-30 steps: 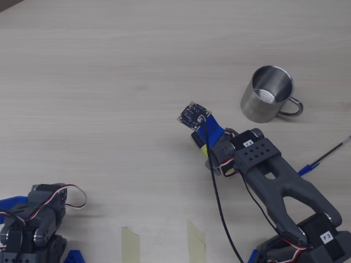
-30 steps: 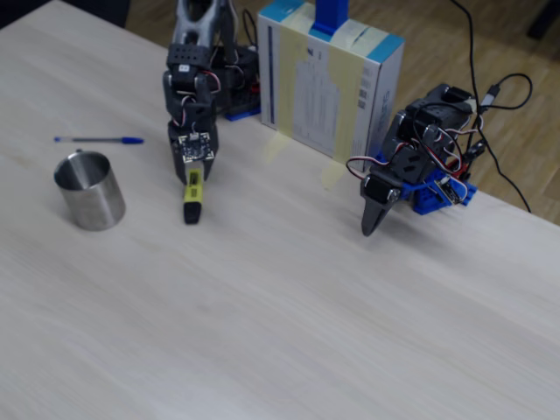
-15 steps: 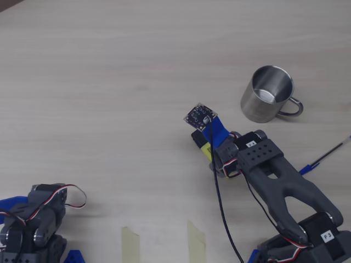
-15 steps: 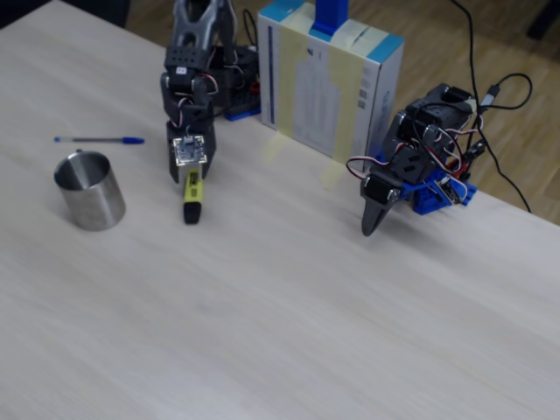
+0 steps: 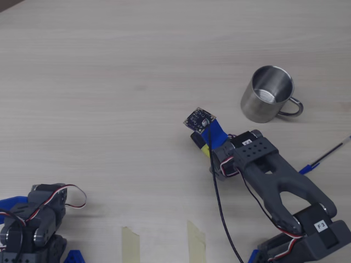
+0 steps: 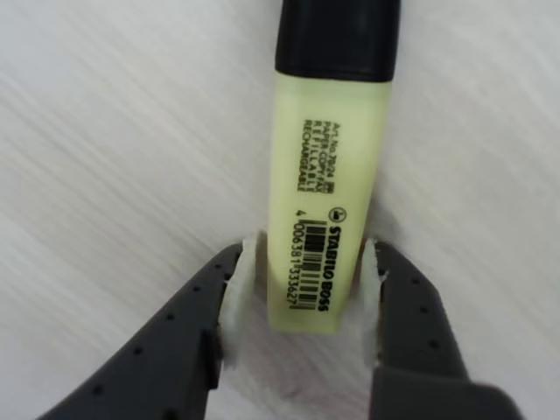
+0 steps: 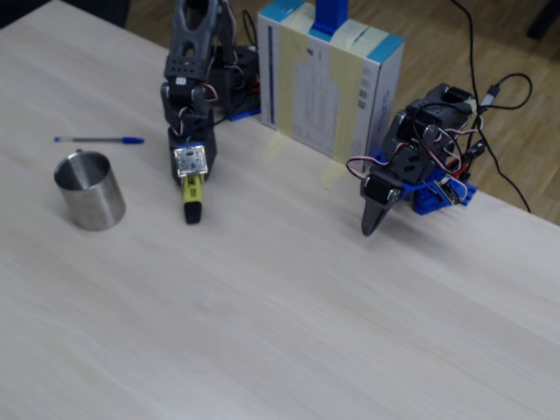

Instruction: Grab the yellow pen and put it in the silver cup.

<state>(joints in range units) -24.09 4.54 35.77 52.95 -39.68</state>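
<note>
Lying flat on the pale wooden table (image 7: 289, 289), the chunky fluorescent-yellow pen (image 6: 328, 192) (black-capped) sits between the dark gripper's (image 6: 308, 289) parted fingers, near the shiny steel cup (image 5: 267, 94).

We note the yellow pen (image 6: 331, 179), a chunky fluorescent highlighter with black cap and printed barcode label, lying flat on the table. The silver cup (image 5: 267, 94), a shiny steel mug, stands upright nearby, handle to the right in the overhead view.
</note>
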